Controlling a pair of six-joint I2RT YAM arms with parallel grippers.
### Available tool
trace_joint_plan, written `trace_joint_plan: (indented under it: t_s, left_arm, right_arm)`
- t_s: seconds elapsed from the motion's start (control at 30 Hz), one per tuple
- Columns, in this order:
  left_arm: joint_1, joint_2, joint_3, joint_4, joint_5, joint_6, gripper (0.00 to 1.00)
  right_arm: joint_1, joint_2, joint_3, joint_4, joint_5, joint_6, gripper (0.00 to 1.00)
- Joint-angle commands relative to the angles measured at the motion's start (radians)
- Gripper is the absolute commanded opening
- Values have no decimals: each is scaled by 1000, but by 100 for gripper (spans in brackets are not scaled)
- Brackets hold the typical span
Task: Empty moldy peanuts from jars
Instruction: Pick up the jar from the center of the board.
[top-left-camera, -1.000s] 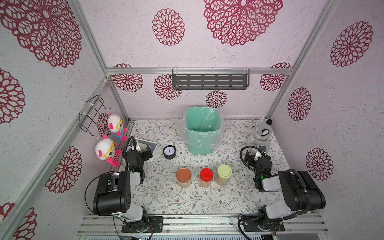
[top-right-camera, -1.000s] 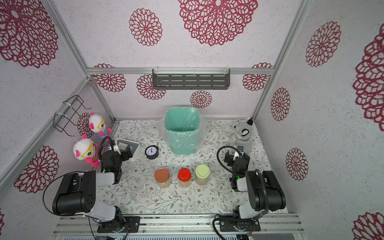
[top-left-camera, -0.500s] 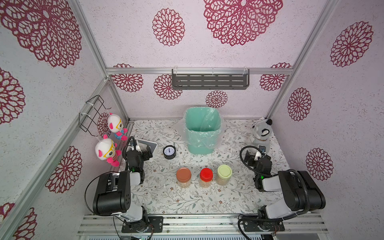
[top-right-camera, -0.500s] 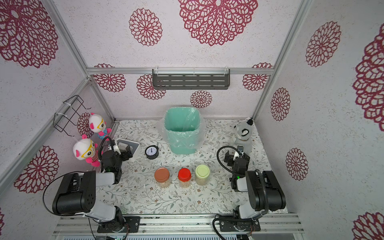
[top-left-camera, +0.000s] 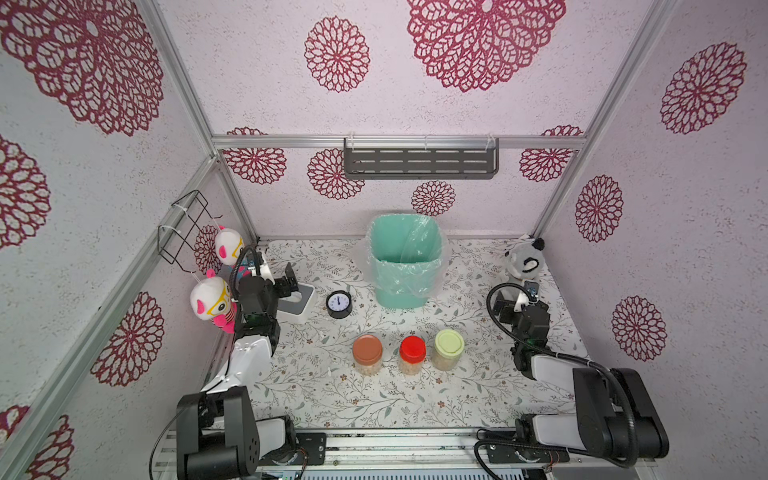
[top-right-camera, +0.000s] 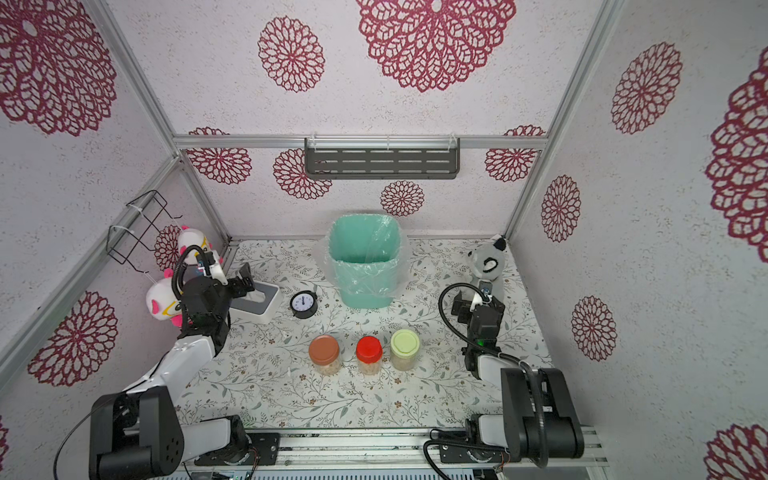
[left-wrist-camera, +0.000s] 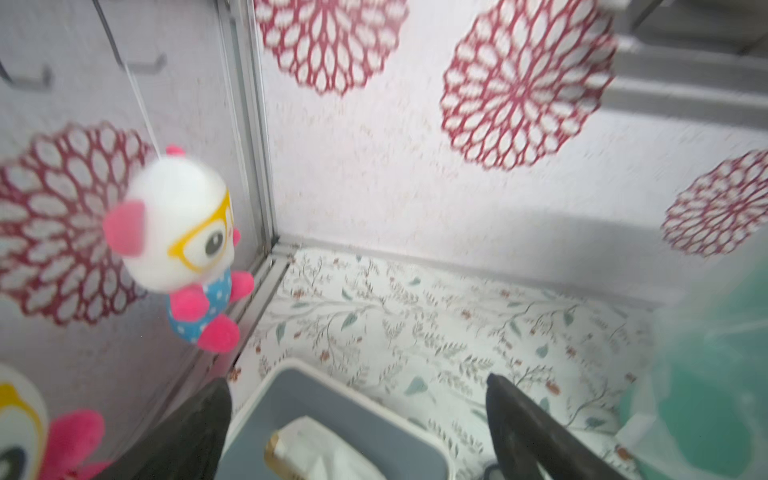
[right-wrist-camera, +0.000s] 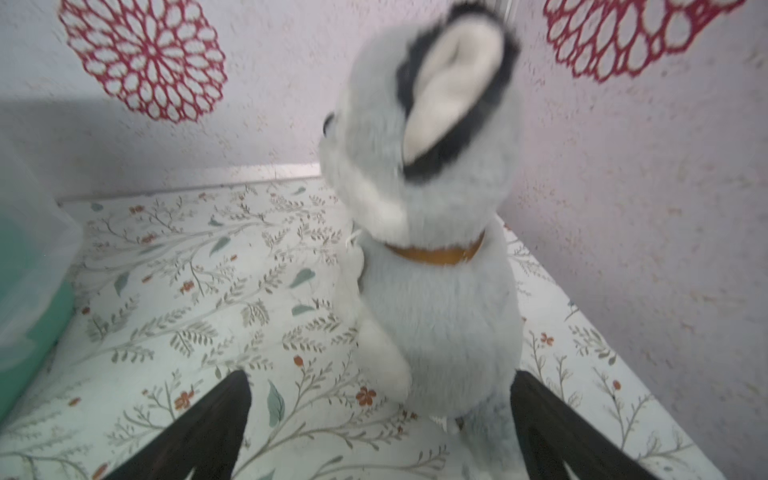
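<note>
Pale pink walls (top-left-camera: 519, 108) printed with crimson rosettes enclose a leaf-patterned desk (top-left-camera: 332, 395). Three lidded jars (top-left-camera: 412, 349) of peanuts (top-left-camera: 368, 368) stand in a row before the teal bin (top-left-camera: 401, 266). The left end effector (left-wrist-camera: 353, 382) and right end effector (right-wrist-camera: 380, 376) flank the bin, both spread wide and empty.

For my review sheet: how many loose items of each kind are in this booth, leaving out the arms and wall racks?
Clear cylindrical screw-lid jars: 3 (brown-orange, red, pale yellow-green lids)
Teal bin lined with clear plastic: 1
Round black clock: 1
White tissue box: 1
White-and-pink hanging plush dolls: 2
Grey sitting plush animal: 1
Total: 9
</note>
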Motion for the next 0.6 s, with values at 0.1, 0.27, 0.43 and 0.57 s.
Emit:
trace_joint_plan:
  t_s: [0.1,0.27,0.43,0.57]
  left_arm:
    - [-2,-98,142,-406,102,39,97]
    - [-3,-151,151,-482,102,16,97]
    - [-4,-136,149,-515,100,11,97]
    - [-3,-96,157,-534,111,8,97]
  right_arm:
    - [0,-255,134,-386,-101,64,99]
    - [21,-433,243,-633,-249,59,99]
    - [81,-484,382,-858,-422,2,99]
    - [184,-458,495,-1006,-526,-54,99]
